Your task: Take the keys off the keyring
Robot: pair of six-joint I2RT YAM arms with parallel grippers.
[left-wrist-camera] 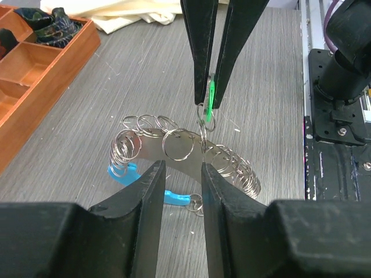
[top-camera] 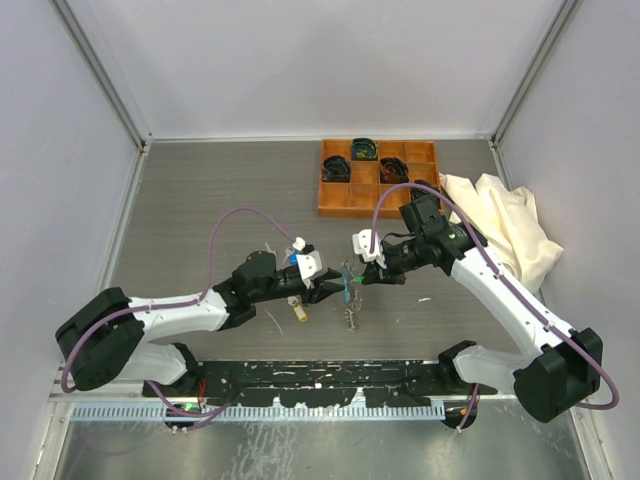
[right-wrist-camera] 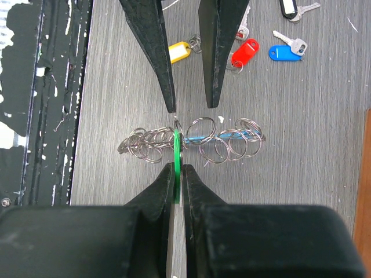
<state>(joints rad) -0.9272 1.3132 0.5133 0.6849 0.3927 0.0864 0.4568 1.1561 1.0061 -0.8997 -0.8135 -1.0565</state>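
The keyring (top-camera: 351, 312) is a floppy coil of silver rings with a light-blue plastic segment (left-wrist-camera: 124, 174), hanging above the table between both arms. My right gripper (right-wrist-camera: 178, 168) is shut on a green key tag (right-wrist-camera: 176, 147) that hangs on the keyring (right-wrist-camera: 232, 142). It also shows from above in the left wrist view (left-wrist-camera: 210, 95). My left gripper (left-wrist-camera: 181, 171) is open, with its tips just short of the coil (left-wrist-camera: 179, 145). Its fingers (right-wrist-camera: 164, 69) face the right gripper across the ring. Yellow (right-wrist-camera: 177, 52), red (right-wrist-camera: 243, 53), blue (right-wrist-camera: 283, 52) and black (right-wrist-camera: 288, 7) tagged keys lie loose beyond.
An orange tray (top-camera: 335, 205) with black items stands at the back, also at the left of the left wrist view (left-wrist-camera: 46, 75). A cream cloth (top-camera: 510, 220) lies at the right. A yellow-tagged key (top-camera: 297, 312) lies under the left arm.
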